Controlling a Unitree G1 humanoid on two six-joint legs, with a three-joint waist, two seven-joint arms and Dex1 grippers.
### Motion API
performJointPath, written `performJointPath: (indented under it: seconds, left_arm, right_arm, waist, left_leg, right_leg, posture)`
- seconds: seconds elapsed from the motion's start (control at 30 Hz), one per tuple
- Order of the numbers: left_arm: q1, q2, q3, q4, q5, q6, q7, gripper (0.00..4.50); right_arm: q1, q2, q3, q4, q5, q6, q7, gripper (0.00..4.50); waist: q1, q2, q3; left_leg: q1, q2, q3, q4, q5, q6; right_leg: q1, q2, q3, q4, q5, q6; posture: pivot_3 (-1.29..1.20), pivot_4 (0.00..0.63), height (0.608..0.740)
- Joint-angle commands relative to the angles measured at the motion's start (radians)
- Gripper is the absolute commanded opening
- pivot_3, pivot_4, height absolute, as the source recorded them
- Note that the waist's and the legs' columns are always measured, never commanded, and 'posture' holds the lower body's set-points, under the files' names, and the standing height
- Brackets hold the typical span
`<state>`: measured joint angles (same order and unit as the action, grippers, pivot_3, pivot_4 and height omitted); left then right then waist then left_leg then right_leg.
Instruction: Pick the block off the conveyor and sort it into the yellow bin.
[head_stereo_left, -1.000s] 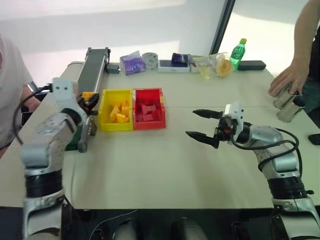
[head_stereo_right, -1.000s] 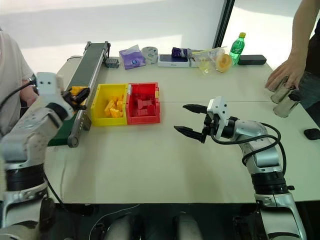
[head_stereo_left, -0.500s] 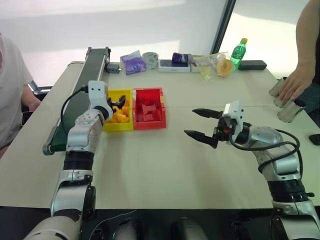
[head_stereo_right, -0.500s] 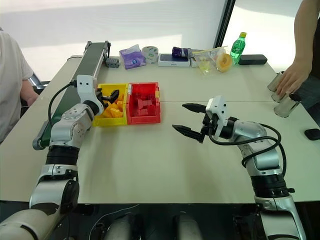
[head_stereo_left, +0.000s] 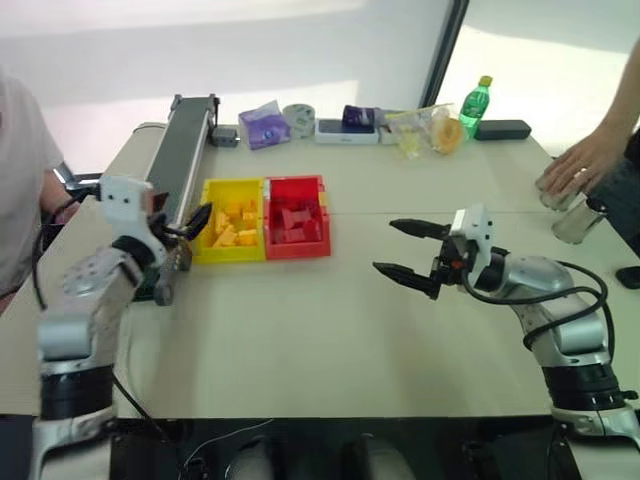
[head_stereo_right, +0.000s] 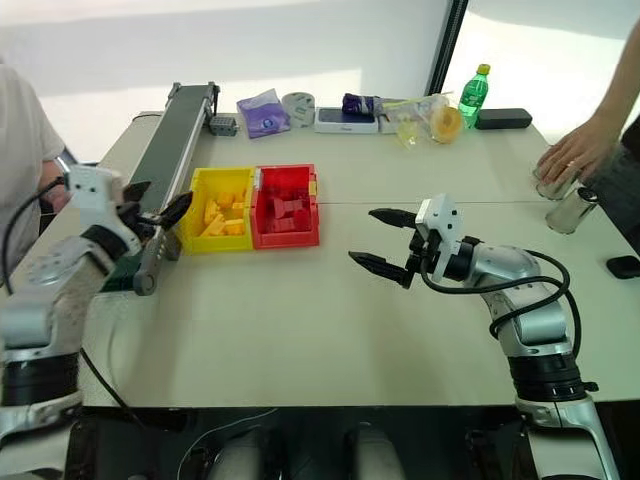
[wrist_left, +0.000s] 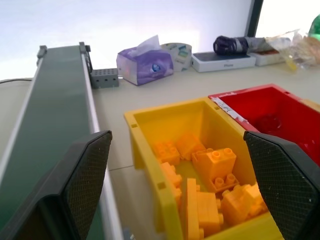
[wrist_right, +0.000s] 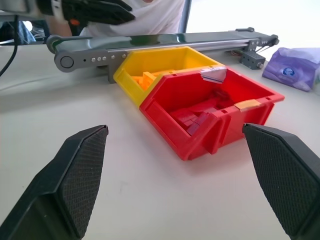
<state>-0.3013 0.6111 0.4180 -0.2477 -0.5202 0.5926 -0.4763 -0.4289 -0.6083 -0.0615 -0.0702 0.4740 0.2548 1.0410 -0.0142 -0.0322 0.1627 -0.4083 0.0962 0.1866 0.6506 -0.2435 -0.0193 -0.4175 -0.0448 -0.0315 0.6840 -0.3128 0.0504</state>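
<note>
Left gripper (head_stereo_right: 158, 212) jaws apart, empty, over the conveyor (head_stereo_left: 185, 135) rail, yellow bin (head_stereo_left: 207, 250) at its 3 o'clock. Yellow blocks (wrist_left: 215, 165) lie in the bin. Right gripper (head_stereo_left: 410, 250) spread wide above bare table (head_stereo_left: 330, 330).

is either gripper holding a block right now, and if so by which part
Nothing is held. The left gripper is open and empty beside the yellow bin; the right gripper is open and empty over the table.
</note>
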Motion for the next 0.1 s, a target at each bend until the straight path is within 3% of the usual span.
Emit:
performJointPath:
  seconds: [0.03,0.1]
  left_arm:
    - [0.142,0.047,0.122,-0.111,-0.08,0.014,-0.087,4.46]
    - [0.238,0.06,0.161,-0.143,-0.091,0.004,-0.117,4.46]
  right_arm:
    - [-0.011,-0.01,-0.022,0.019,-0.002,-0.041,0.021,4.5]
    - [-0.015,-0.009,-0.019,0.035,-0.005,-0.053,0.029,4.5]
  waist:
    - [-0.001,0.0,0.0]
    - [-0.003,0.0,0.0]
  left_leg:
    - [0.0,0.0,0.0,0.0,0.0,0.0]
    - [0.0,0.0,0.0,-0.001,0.0,0.0]
  right_leg:
    - [0.0,0.0,0.0,0.0,0.0,0.0]
    - [0.0,-0.001,0.0,0.0,0.0,0.0]
  posture:
    - [0.0,0.15,0.74]
    - [0.0,0.15,0.74]
